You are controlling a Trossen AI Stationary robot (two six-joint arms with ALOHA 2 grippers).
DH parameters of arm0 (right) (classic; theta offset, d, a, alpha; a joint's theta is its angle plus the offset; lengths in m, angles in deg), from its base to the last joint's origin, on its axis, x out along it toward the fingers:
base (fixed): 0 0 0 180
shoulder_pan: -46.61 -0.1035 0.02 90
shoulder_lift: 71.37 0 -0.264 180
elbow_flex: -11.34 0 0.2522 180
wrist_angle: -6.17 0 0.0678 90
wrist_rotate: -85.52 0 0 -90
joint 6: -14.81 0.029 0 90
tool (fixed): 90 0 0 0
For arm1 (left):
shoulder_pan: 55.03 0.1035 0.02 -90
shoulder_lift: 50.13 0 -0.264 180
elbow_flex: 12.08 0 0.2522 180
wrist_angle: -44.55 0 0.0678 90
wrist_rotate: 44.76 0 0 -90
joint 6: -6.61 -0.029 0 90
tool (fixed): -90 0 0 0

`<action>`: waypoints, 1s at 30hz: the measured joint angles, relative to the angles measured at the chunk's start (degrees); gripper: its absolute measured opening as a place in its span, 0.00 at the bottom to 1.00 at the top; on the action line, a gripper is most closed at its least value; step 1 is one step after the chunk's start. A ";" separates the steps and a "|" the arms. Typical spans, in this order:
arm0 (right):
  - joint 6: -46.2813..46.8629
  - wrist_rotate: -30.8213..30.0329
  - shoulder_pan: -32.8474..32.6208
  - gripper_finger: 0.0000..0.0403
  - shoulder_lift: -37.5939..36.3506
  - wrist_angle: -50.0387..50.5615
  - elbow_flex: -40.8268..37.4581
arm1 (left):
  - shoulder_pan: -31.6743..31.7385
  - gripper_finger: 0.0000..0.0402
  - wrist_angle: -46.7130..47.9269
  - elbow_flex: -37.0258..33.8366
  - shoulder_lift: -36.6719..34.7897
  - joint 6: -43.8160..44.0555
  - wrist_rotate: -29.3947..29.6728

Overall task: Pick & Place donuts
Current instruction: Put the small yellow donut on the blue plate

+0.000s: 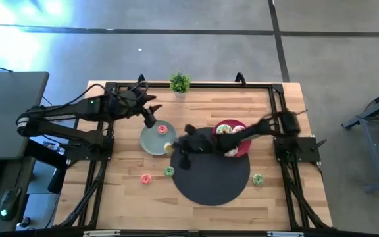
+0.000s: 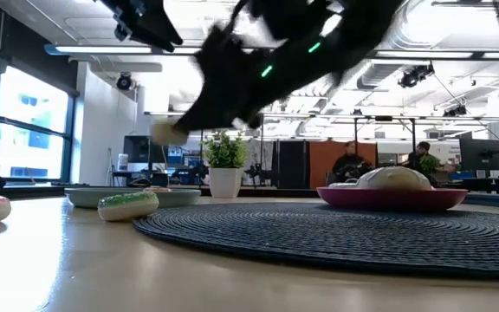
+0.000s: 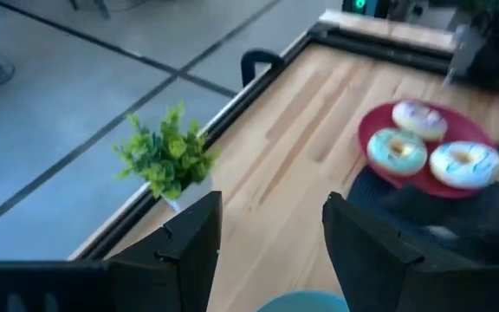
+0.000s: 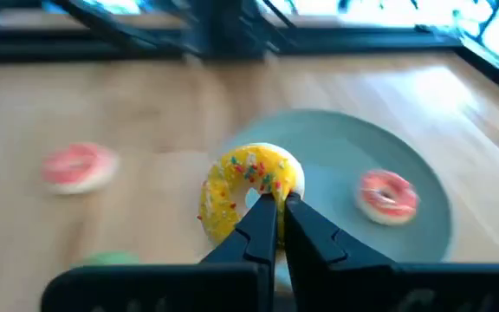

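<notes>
**Right tool carries a yellow donut to the grey-green plate**

Right tool (image 4: 274, 208) is clamped on the rim of the yellow donut (image 4: 249, 189), holding it just above the near edge of the grey-green plate (image 4: 336, 139), centre of the wrist frame. One small pink donut (image 4: 388, 195) already lies on that plate, right of centre. Over on the red plate (image 3: 379, 117), upper right of the left wrist frame, sit three larger frosted donuts (image 3: 397, 150). So four look placed and one is in the air!

Left to go, by my reading: a pink donut (image 1: 146, 178) and a green donut (image 1: 169, 172) on the desk (image 1: 124, 197) at lower left of the overhead frame, plus another green donut (image 1: 258, 179) right of the black mat (image 1: 212, 184).

Left tool (image 3: 271, 238) hovers by the plate's far side, fingers apart, holding nothing.
</notes>
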 joint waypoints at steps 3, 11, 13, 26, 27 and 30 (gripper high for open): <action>0.05 -0.03 3.20 0.01 4.55 4.58 5.41 | 0.00 0.48 1.81 -0.04 -0.34 0.00 0.05; 6.90 2.77 9.34 0.02 12.49 11.93 13.54 | -0.02 0.48 5.67 -0.04 0.58 0.17 -0.77; 8.19 4.11 10.04 0.02 12.58 14.10 13.89 | -0.02 0.48 6.80 -0.15 0.68 0.17 -0.75; 4.77 7.11 10.98 0.20 12.23 16.02 13.99 | -0.02 0.48 6.82 -0.11 0.57 0.18 -1.23; 4.38 6.88 10.86 0.22 12.23 16.20 14.33 | 0.00 0.48 6.82 -0.11 0.57 0.20 -1.97; 3.63 6.81 10.60 0.26 12.23 16.83 15.72 | -0.02 0.48 7.01 -0.11 0.57 0.22 -4.09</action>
